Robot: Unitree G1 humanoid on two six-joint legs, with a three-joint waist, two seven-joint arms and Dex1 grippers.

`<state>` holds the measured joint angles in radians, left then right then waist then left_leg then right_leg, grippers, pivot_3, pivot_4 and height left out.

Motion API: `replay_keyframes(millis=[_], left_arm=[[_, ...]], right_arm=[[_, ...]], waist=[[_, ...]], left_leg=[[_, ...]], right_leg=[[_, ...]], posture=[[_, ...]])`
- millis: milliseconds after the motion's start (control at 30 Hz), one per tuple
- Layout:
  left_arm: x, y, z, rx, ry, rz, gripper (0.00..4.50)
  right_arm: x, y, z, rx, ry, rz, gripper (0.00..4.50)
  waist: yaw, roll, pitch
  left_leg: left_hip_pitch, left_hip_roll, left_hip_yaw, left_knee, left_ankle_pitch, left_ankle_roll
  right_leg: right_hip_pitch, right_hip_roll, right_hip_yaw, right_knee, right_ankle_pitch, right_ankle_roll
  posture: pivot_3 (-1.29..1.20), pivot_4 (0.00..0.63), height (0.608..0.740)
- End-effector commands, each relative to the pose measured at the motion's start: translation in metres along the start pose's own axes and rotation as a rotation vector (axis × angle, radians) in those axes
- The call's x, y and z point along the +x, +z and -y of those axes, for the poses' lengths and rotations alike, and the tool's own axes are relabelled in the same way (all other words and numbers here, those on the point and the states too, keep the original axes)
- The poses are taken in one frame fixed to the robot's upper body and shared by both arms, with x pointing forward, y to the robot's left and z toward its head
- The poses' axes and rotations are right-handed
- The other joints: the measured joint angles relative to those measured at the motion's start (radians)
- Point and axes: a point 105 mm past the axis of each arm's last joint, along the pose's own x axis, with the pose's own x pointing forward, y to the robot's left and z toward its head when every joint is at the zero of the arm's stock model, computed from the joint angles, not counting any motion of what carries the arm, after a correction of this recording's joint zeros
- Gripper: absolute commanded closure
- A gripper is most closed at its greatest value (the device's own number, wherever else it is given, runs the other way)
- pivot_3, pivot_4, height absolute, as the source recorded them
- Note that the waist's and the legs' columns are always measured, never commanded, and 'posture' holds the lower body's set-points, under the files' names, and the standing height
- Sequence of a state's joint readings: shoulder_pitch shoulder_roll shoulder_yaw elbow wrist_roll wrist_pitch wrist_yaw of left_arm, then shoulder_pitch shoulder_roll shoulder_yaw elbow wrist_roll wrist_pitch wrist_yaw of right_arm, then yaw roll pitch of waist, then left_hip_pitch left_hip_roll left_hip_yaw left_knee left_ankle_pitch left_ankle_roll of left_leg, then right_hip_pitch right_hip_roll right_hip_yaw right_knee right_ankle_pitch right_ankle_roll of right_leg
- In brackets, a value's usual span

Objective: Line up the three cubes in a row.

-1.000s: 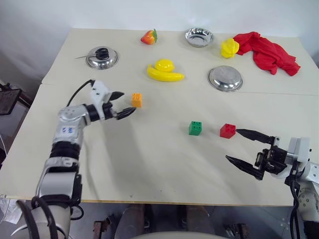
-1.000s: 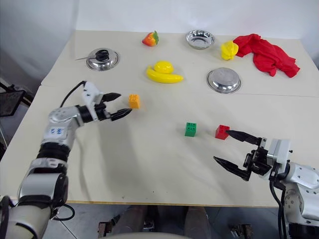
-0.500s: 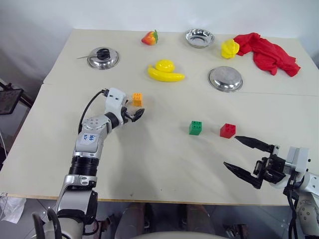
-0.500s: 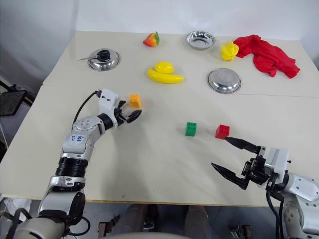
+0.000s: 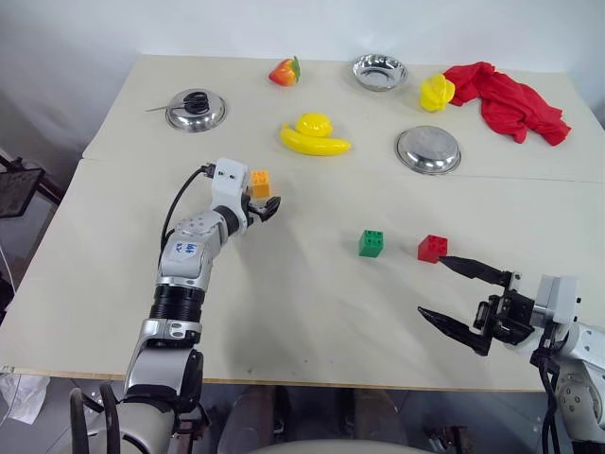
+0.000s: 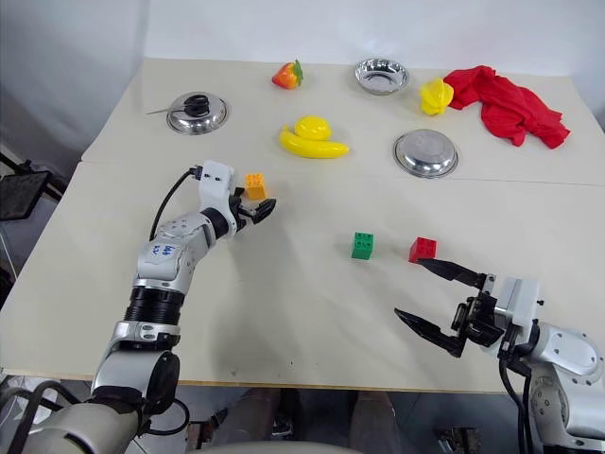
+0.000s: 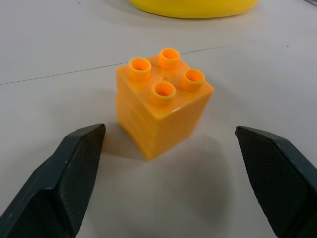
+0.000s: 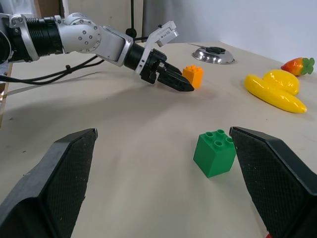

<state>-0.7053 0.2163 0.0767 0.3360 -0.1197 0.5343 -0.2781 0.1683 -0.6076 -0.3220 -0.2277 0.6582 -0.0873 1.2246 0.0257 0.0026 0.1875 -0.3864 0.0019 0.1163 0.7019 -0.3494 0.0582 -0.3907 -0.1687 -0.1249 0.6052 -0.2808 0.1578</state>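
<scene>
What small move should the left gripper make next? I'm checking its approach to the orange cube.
Probably ease forward, then close: the open left gripper faces the small orange studded plastic cube, which stands just beyond its black fingertips, untouched on the table.

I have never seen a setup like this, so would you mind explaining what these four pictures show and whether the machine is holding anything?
This is a humanoid robot with two arms, each ending in a gripper of two black fingers. The two wide pictures come from a stereo camera on its head, looking down over a table. The two close pictures come from cameras on its wrists, looking along the fingers.

The left gripper is open around an orange cube, not closed on it. The right gripper is open too, near the red cube, with the green cube beside that. Nothing is held.

Further back lie a toy banana, a toy strawberry, steel bowls, a pair of scissors and a red cloth.
</scene>
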Motion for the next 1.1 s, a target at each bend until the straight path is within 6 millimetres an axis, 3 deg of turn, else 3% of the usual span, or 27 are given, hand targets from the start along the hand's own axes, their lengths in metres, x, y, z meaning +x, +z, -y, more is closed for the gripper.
replay_keyframes(millis=[33,267,367,567,633,733,833,1000,1100], left_arm=[[0.004,0.013,0.002,0.0,0.04,0.052,0.03],[0.016,0.01,0.009,-0.021,0.059,0.064,0.03],[0.018,0.01,0.008,-0.03,0.071,0.072,0.55],[0.017,0.012,0.007,-0.026,0.068,0.084,2.38],[0.013,0.021,0.009,-0.003,0.007,0.136,2.48],[0.002,0.038,0.015,0.063,-0.179,0.239,2.48],[-0.018,0.049,0.026,0.197,-0.483,0.303,2.48],[-0.039,0.044,0.037,0.433,-0.896,0.236,2.48],[-0.042,0.036,0.046,0.531,-1.056,0.19,2.48]], right_arm=[[0.002,0.003,0.001,-0.01,0.003,0.027,0.0],[0.009,0.002,0.002,-0.006,0.008,0.043,0.0],[0.01,0.0,0.002,-0.002,0.006,0.046,0.0],[0.012,-0.004,0.002,0.004,0.0,0.048,0.0],[0.01,-0.004,0.003,0.001,-0.008,0.045,0.0],[0.005,-0.003,0.004,-0.005,-0.021,0.034,0.0],[-0.003,-0.002,0.005,-0.01,-0.034,0.009,0.0],[-0.019,0.002,0.007,-0.022,-0.059,-0.038,0.0],[-0.031,0.005,0.006,-0.025,-0.079,-0.07,0.0]], waist=[[0.0,0.0,0.0],[0.002,0.0,0.0],[0.003,0.0,0.0],[0.002,0.0,0.0],[0.002,0.0,0.0],[-0.001,0.0,0.0],[-0.003,0.0,0.0],[0.001,0.0,0.0],[0.002,0.0,0.0]], left_leg=[[0.0,0.0,0.0,0.0,0.0,0.0],[0.0,-0.001,0.0,0.0,0.0,0.0],[0.0,-0.001,0.0,0.0,0.0,0.0],[0.0,-0.001,0.0,0.0,0.0,0.0],[0.0,-0.001,0.0,0.0,0.0,0.0],[0.0,-0.002,0.0,0.0,0.0,0.0],[0.0,-0.002,0.001,-0.001,0.0,0.0],[0.0,-0.004,0.002,0.0,0.0,0.0],[-0.001,-0.005,0.002,0.0,0.0,0.0]], right_leg=[[0.0,0.0,0.0,0.0,0.0,0.0],[0.0,0.0,0.0,0.0,0.0,0.0],[0.0,0.0,0.0,0.0,0.0,0.0],[0.0,0.0,0.0,0.0,0.0,0.0],[0.0,0.0,0.0,0.0,0.0,0.0],[0.0,0.0,0.0,0.0,0.0,0.0],[-0.001,0.0,-0.001,0.0,0.0,0.0],[-0.001,0.001,0.0,-0.001,0.0,0.0],[0.0,0.001,-0.001,-0.002,0.0,0.0]], posture=[[0.0,0.15,0.74],[0.0,0.15,0.74],[0.0,0.15,0.74],[0.0,0.15,0.74],[0.0,0.15,0.74],[0.0,0.15,0.74],[0.0,0.15,0.74],[0.0,0.15,0.74],[0.0,0.15,0.74]])
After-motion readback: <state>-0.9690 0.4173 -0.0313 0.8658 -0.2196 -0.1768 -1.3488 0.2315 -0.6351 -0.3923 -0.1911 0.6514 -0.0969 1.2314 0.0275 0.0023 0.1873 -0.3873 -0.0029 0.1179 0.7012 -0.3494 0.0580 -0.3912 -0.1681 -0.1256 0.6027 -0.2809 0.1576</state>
